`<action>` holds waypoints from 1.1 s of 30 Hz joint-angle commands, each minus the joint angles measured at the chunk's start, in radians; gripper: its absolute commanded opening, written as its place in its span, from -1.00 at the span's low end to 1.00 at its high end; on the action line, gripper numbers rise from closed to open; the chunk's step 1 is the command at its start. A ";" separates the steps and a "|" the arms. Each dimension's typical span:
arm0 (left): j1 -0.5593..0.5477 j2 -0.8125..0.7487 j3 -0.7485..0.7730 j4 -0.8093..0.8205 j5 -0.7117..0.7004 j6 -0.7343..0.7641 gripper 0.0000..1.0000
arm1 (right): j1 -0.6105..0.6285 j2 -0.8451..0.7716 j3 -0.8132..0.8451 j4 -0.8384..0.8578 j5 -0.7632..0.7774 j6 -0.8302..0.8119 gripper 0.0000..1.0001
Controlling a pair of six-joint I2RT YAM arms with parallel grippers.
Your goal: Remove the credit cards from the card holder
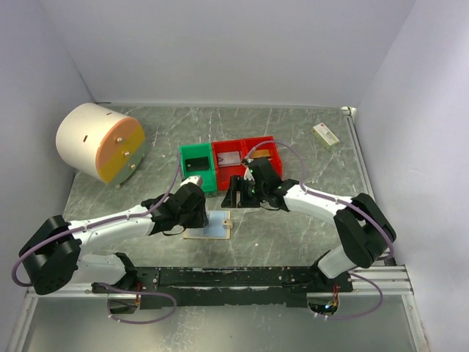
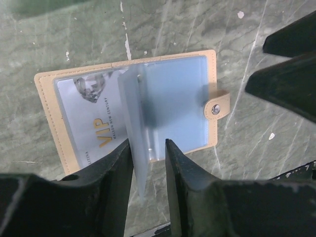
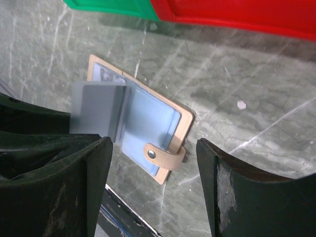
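Left wrist view: card holder [image 2: 173,94], tan, lies open flat on green marbled surface [image 2: 256,39]; pale blue-grey pockets, snap tab [image 2: 216,106] at one edge. Silver-grey credit card [image 2: 91,128] marked VIP sits in clear pocket. One translucent leaf [image 2: 133,113] stands upright between parted fingers of left end effector [image 2: 148,168]. Right end effector [image 3: 155,173] hangs above holder, jaws wide, empty. Green bin [image 1: 196,165] nearby.

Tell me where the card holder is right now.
Top view: the card holder lies open on the table just left of centre, below the green bin, with the left end effector over its left edge.
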 commanded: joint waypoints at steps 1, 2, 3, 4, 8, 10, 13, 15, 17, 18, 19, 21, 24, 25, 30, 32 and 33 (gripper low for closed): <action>-0.013 0.012 0.033 0.054 0.024 0.014 -0.13 | -0.004 0.017 -0.047 0.030 -0.058 0.009 0.38; -0.015 0.014 0.031 0.073 0.038 0.015 -0.12 | -0.006 0.017 -0.053 0.028 -0.053 0.010 0.38; -0.014 0.017 0.028 0.090 0.051 0.015 -0.10 | -0.006 0.018 -0.057 0.025 -0.050 0.011 0.38; -0.016 0.019 0.024 0.113 0.064 0.015 -0.08 | -0.006 0.017 -0.062 0.022 -0.048 0.009 0.38; -0.022 0.043 0.025 0.124 0.081 0.010 0.00 | -0.005 0.009 -0.079 0.019 -0.050 0.012 0.38; -0.026 0.056 0.030 0.134 0.100 0.016 0.06 | -0.006 -0.004 -0.087 0.017 -0.041 0.015 0.38; -0.042 0.068 0.030 0.196 0.158 0.035 0.14 | -0.006 -0.032 -0.093 0.009 -0.004 0.017 0.38; -0.053 0.068 0.025 0.245 0.184 0.036 0.19 | -0.006 -0.053 -0.090 -0.001 0.022 0.018 0.38; -0.058 0.059 0.018 0.264 0.183 0.027 0.21 | -0.006 -0.075 -0.089 -0.005 0.045 0.018 0.38; -0.060 0.050 0.018 0.249 0.161 0.019 0.22 | -0.006 -0.088 -0.091 -0.003 0.051 0.017 0.38; -0.061 0.037 0.016 0.230 0.134 0.012 0.23 | -0.006 -0.100 -0.092 0.002 0.053 0.015 0.38; -0.060 -0.002 0.004 0.172 0.059 -0.012 0.26 | -0.005 -0.118 -0.098 0.021 0.025 0.004 0.34; -0.061 -0.090 -0.033 0.103 -0.039 -0.077 0.30 | -0.003 -0.102 -0.084 0.026 -0.020 -0.014 0.28; -0.060 -0.120 -0.049 0.088 -0.066 -0.097 0.31 | 0.001 -0.089 -0.075 0.017 -0.024 -0.019 0.26; -0.060 -0.204 -0.105 0.035 -0.131 -0.153 0.29 | 0.098 -0.041 -0.016 -0.106 0.159 -0.035 0.22; -0.058 -0.201 -0.115 0.038 -0.128 -0.157 0.26 | 0.132 -0.029 -0.004 -0.145 0.243 -0.028 0.14; -0.058 -0.196 -0.121 0.048 -0.121 -0.155 0.26 | 0.144 -0.023 0.000 -0.159 0.273 -0.026 0.12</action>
